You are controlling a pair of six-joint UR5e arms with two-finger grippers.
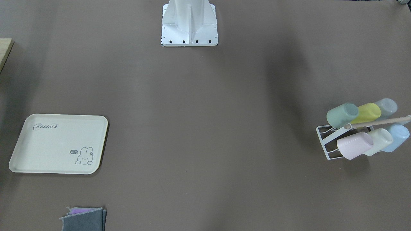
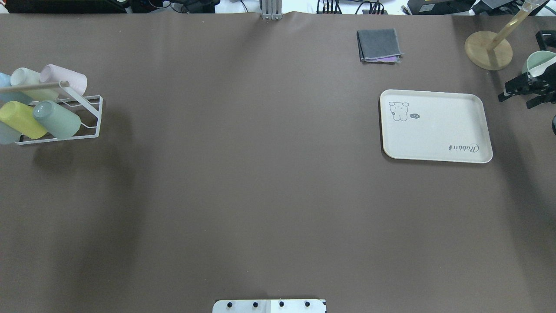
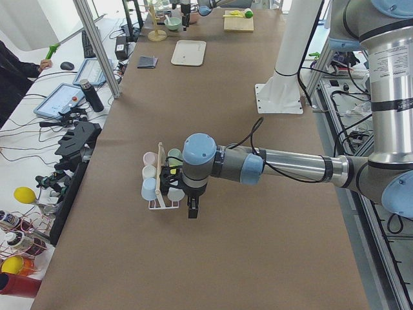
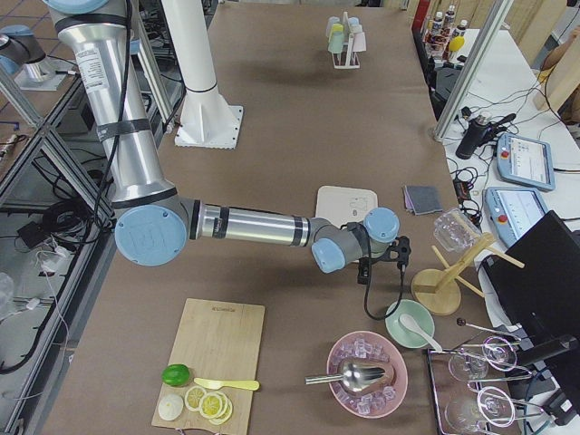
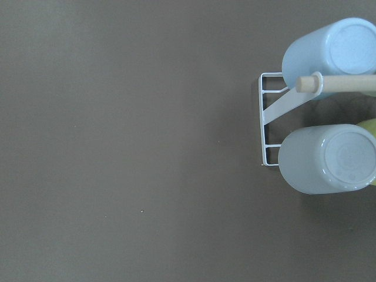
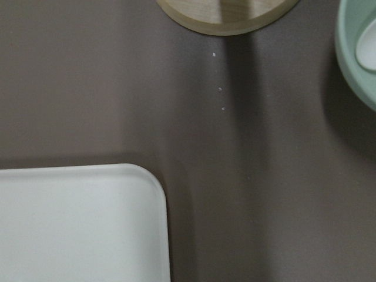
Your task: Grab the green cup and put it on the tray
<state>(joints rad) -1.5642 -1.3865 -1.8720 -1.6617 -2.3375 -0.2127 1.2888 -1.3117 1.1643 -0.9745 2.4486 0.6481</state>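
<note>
The green cup (image 1: 342,114) lies tilted on a white wire rack (image 1: 326,141) at the table's end, at the rack's open end next to a yellow cup (image 1: 367,112). It also shows in the overhead view (image 2: 56,119). The cream tray (image 2: 436,126) with "Rabbit" script lies flat at the other end, with nothing on it. My left gripper (image 3: 191,210) hangs high beside the rack; it is open. My right gripper (image 2: 523,93) hovers just past the tray's outer edge; its jaws are open.
The rack also holds pink (image 1: 354,145), cream (image 1: 380,141), blue and grey-blue cups under a wooden handle (image 1: 379,122). A folded grey cloth (image 2: 378,45), a wooden stand base (image 2: 488,50) and a mint bowl (image 2: 538,63) lie near the tray. The robot base (image 1: 189,25) stands mid-table.
</note>
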